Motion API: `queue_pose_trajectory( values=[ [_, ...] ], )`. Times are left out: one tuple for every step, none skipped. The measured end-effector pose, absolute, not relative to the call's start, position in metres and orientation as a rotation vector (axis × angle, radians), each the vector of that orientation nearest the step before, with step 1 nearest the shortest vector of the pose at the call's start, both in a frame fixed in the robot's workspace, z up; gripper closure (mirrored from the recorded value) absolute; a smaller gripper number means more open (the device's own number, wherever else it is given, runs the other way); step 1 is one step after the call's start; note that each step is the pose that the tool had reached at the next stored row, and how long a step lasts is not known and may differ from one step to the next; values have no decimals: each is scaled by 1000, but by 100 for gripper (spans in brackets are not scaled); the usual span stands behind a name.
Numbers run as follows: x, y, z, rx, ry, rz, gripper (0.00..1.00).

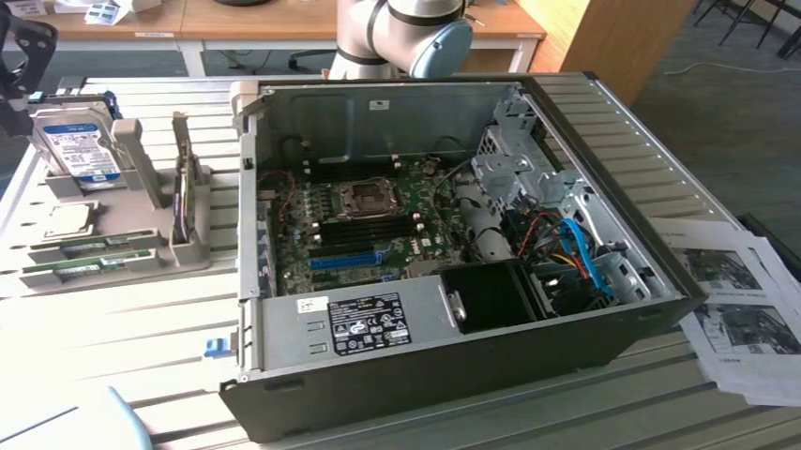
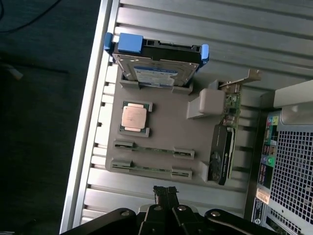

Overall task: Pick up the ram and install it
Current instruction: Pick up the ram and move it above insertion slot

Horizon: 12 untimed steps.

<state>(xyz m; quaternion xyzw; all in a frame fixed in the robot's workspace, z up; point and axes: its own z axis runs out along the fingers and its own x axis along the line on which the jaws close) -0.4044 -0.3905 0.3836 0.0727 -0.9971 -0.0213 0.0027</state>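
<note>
Two green ram sticks stand on edge in holders on the grey tray [image 2: 166, 127]: one ram [image 2: 152, 149] and a second ram [image 2: 150, 169] beside it. In the exterior view they lie at the tray's near end, one ram [image 1: 90, 247] and the other [image 1: 78, 268]. My gripper [image 2: 165, 192] hangs above the table slats just off the tray's edge, closest to the second stick, with its fingertips shut together and nothing between them. It shows dark at the exterior view's far left [image 1: 21, 56], above the tray. The open computer case [image 1: 588, 122] exposes the motherboard [image 1: 363, 225].
On the tray also sit a hard drive [image 2: 155, 73] in a blue bracket, a CPU [image 2: 135, 117] and an upright graphics card [image 2: 222, 154]. Paper sheets [image 1: 738, 300] lie at the exterior view's right. The table edge [image 2: 88, 127] drops off beside the tray.
</note>
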Motion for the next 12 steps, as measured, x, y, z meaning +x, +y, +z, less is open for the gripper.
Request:
queue_pose_trajectory(
  values=[
    [-404, -390, 384, 242, -3126, -67, 91],
    [-404, -390, 384, 256, -3125, -67, 91],
    [-404, -390, 384, 270, -3123, -67, 91],
    [-404, -390, 384, 284, -3122, -67, 91],
    [-404, -390, 384, 298, -3120, -67, 91],
    [-404, -390, 384, 313, -3119, -66, 91],
    [-404, -390, 384, 328, -3117, -66, 91],
    [-404, -390, 384, 342, -3115, -66, 91],
    [-404, -390, 384, 359, -3113, -66, 91],
    [-404, -390, 384, 374, -3111, -66, 91],
    [-404, -390, 384, 389, -3109, -66, 91],
    [-404, -390, 384, 404, -3107, -66, 91]
  ],
)
